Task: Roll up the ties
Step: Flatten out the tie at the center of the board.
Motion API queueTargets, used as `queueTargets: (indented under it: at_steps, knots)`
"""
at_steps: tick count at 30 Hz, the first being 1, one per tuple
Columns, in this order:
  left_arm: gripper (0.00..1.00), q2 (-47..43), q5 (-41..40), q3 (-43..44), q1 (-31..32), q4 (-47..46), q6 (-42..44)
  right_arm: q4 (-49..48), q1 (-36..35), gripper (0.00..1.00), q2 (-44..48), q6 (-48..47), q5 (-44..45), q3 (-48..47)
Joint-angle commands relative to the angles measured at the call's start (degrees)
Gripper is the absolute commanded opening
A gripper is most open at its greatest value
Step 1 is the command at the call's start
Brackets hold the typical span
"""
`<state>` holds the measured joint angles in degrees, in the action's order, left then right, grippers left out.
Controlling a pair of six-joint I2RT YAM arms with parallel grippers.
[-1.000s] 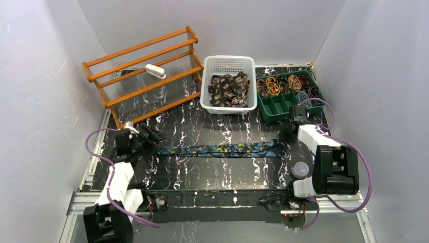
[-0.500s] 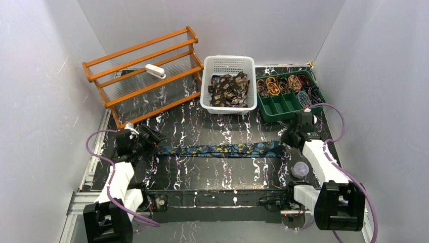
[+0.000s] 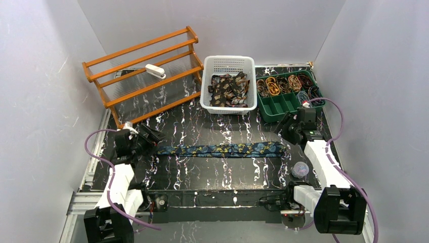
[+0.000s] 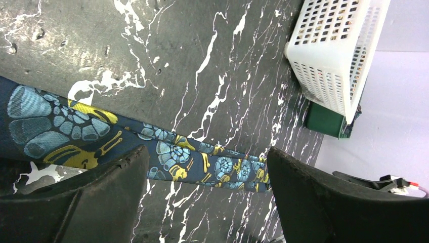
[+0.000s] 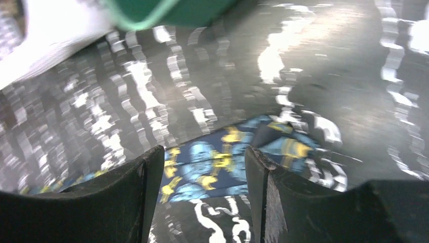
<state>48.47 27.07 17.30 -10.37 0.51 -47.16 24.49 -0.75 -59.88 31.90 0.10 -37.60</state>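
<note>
The tie [image 3: 222, 149] is laid flat, left to right. The left gripper [image 3: 151, 137] and right gripper [image 3: 284, 129] are spread over its ends. One end should be pinched squarely and rolled evenly.

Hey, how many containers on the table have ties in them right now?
2. The white basket at the back centre holds a loose heap of brown ties; the green tray just right of it has rolled ties in its far compartments. No other container shows a tie.

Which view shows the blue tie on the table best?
Top external: nearly the whole length of the blue tie shows, laid out straight. Left wrist gives a sharp partial stretch; right wrist only a blurred end.
</note>
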Motion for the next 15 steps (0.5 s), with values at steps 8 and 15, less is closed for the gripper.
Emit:
queueTargets:
  at_steps: [8,15]
  knots:
    - [0.85,-2.8,3.6,3.7,1.1,2.7,2.7,-24.0,-25.0,0.64,-4.7,0.6,-24.4,4.8]
    - [0.85,-4.9,0.5,4.8,6.6,6.9,3.7,-25.1,-33.5,0.6,-16.3,1.7,-20.9,2.1]
